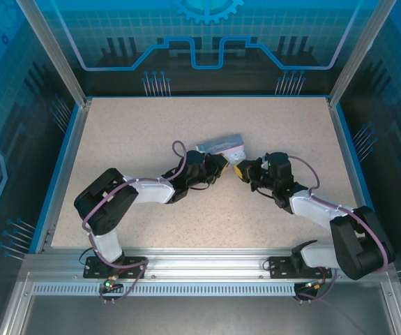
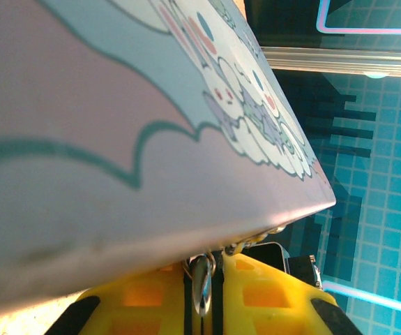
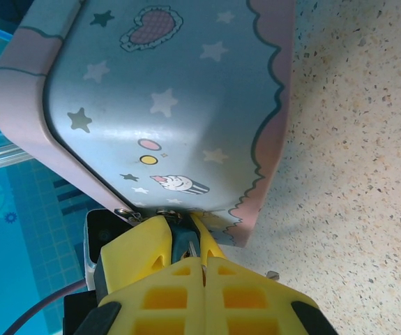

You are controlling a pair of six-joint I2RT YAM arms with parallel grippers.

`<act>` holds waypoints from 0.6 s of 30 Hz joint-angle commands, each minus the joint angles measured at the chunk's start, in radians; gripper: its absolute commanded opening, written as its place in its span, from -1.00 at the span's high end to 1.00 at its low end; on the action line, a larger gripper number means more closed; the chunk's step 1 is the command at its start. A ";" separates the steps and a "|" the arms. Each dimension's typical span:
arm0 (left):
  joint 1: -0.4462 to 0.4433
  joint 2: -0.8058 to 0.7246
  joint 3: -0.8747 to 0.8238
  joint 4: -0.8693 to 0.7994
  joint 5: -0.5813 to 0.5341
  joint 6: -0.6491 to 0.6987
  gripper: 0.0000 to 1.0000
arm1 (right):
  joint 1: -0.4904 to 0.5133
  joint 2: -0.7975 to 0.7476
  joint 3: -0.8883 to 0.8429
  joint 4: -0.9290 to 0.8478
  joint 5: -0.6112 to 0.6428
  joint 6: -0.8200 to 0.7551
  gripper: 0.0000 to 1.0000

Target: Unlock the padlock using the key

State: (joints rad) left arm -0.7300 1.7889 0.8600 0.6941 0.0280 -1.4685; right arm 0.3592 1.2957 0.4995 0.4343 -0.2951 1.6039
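Note:
Both grippers meet at the table's middle, against the near side of the pale-blue and pink cartoon tin (image 1: pixel 221 147). My left gripper (image 1: pixel 222 169) (image 2: pixel 201 272) is shut on the padlock (image 2: pixel 201 283), a small shiny metal piece between its yellow fingers, right under the tin's edge (image 2: pixel 186 174). In the right wrist view the padlock (image 3: pixel 181 241) looks dark between those same fingers. My right gripper (image 1: pixel 245 171) (image 3: pixel 203 259) is shut on the key (image 3: pixel 193 248), a thin metal sliver poking from its tips toward the padlock. Whether the key is in the lock is hidden.
The tin (image 3: pixel 165 112) lies on the speckled table (image 3: pixel 353 174) just beyond the fingertips. A tiny metal bit (image 3: pixel 273 275) lies on the table beside my right fingers. Blue walls and metal posts ring the table (image 1: pixel 116 139).

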 commanded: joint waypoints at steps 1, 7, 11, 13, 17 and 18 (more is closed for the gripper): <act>-0.014 0.016 0.010 0.064 0.020 -0.023 1.00 | 0.012 0.002 0.021 0.039 -0.015 -0.013 1.00; -0.018 0.022 0.007 0.083 0.010 -0.040 1.00 | 0.018 -0.008 -0.002 0.047 -0.007 -0.007 1.00; -0.019 0.027 0.007 0.092 0.007 -0.049 1.00 | 0.023 -0.008 -0.012 0.051 -0.003 -0.007 1.00; -0.020 0.028 0.007 0.098 0.007 -0.054 1.00 | 0.023 -0.006 -0.013 0.052 -0.003 -0.009 1.00; -0.022 0.025 0.006 0.107 0.009 -0.059 1.00 | 0.023 0.005 -0.023 0.060 0.004 -0.011 1.00; -0.024 0.023 0.004 0.107 0.009 -0.059 1.00 | 0.021 0.008 -0.025 0.066 0.008 -0.011 1.00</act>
State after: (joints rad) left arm -0.7311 1.8103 0.8600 0.7322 0.0216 -1.4982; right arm 0.3611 1.2964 0.4877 0.4500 -0.2935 1.6043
